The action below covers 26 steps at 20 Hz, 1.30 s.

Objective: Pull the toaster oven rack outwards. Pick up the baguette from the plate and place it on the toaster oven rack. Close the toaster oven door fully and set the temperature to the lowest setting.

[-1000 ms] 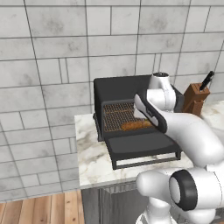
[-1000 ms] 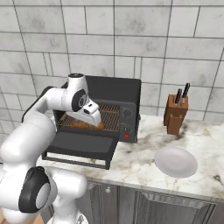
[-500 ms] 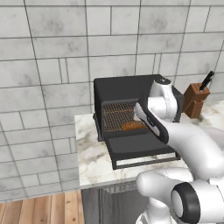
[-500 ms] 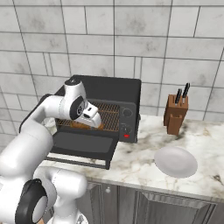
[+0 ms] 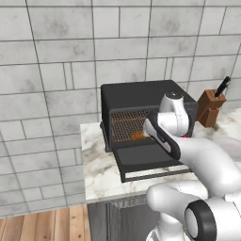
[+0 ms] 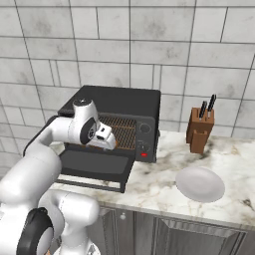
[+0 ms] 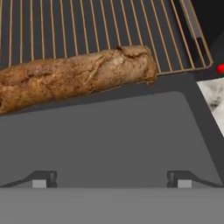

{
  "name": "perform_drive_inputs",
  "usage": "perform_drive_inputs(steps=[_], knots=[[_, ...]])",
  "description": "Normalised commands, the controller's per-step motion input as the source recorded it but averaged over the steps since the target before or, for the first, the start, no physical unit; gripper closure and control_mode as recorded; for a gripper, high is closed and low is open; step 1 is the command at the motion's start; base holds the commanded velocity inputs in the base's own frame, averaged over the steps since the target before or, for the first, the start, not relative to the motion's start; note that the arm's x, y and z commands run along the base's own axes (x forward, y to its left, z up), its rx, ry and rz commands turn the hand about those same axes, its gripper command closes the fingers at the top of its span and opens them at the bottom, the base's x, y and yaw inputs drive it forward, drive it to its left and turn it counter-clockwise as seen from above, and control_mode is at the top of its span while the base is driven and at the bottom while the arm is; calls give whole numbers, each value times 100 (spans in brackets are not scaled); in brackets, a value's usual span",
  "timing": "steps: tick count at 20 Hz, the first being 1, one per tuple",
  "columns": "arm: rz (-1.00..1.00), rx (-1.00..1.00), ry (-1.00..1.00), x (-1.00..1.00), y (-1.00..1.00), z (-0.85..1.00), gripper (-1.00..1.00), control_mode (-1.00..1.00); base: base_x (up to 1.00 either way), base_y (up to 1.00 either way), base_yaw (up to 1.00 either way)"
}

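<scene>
**Baguette Loaded on Rack; Door Down, Awaiting Closure**

The marble table carries every item. On it, the toaster oven stands against the tiled wall, directly ahead of the jaws. The toaster oven door lies folded down flat, just below and in front of the jaws, with its bar handle at the outer edge toward the robot. Judged from this layout, the door is left down so that the cavity stays accessible for loading.

The toaster oven rack lies just beyond the door hinge line. The baguette rests lengthwise along the rack's front edge, ahead of the jaws; part of its near side overhangs the door side of the rack edge.

The jaws are released and carry nothing. They hover above the open door.

The white plate lies well off to the right of the jaws, bare. The knife block stands beyond it.

A red indicator light shows on the control strip. No brand, label or legible writing is visible.

Remaining steps, by judgement: close the door, set the temperature.
</scene>
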Motion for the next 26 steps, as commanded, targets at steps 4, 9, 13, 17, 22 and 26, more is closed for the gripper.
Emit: perform_drive_inputs(steps=[4,9,13,17,22,26], knots=[[12,0,1,21,1,-10,-100,-100,0,0,0],[10,0,0,26,9,-18,-100,-100,0,0,0],[9,0,-1,25,8,-21,-100,-100,0,0,0],[2,0,-1,11,1,-19,-100,-100,0,0,0],[0,0,-7,15,0,-24,-100,-100,0,0,0],[0,0,-4,16,0,-28,-100,-100,0,0,0]])
